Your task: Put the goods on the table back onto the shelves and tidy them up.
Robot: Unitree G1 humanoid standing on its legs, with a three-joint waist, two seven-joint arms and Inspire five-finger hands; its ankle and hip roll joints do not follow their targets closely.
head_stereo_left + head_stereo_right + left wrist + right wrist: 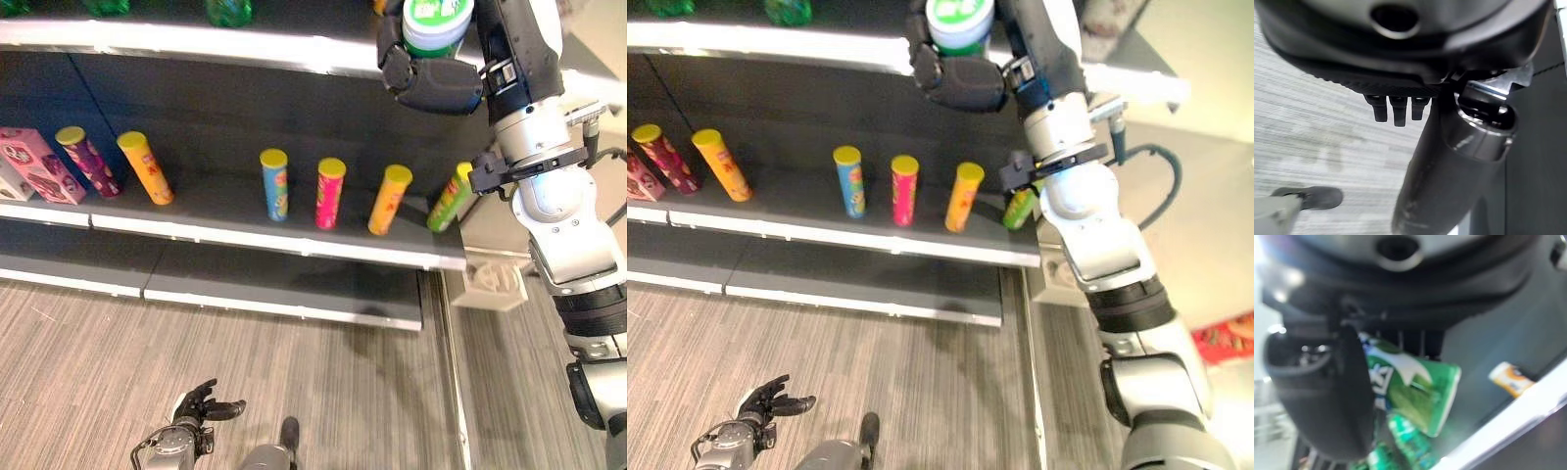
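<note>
Right hand holding the green container at the top shelf.
You are seeing the right hand (431, 73) curling around the green container (438, 24) at upper right, while the left hand (201, 404) is hanging loosely open at lower left.

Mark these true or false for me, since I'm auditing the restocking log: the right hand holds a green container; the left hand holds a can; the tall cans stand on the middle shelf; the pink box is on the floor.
1. The right hand holds a green container: true, up at the top shelf.
2. The left hand holds a can: false, it is low over the floor, holding nothing.
3. The tall cans stand on the middle shelf: true.
4. The pink box is on the floor: false, it sits on the middle shelf.
</note>
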